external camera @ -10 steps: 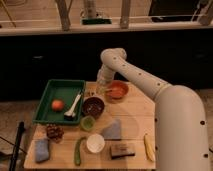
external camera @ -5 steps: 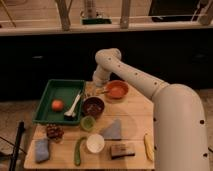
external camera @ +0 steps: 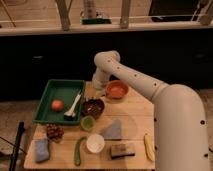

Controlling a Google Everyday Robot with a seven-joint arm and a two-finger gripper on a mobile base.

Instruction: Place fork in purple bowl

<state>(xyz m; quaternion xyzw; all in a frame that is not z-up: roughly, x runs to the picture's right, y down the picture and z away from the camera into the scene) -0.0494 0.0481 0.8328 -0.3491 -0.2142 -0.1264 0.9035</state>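
Hovering end effector (external camera: 96, 91), glossy round purple bowl (external camera: 93, 107)

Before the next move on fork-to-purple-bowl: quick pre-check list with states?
1. Purple bowl in view, upright on the table: ok.
2. Fork located: cannot tell; no silvery fork stands out.
3. Gripper position: low, just above the bowl's far rim, below the arm's elbow: ok.
4. Grasp on fork: cannot tell.
5. Neighbours near the drop: orange bowl behind right, green cup in front, green tray left: tight, not ok.
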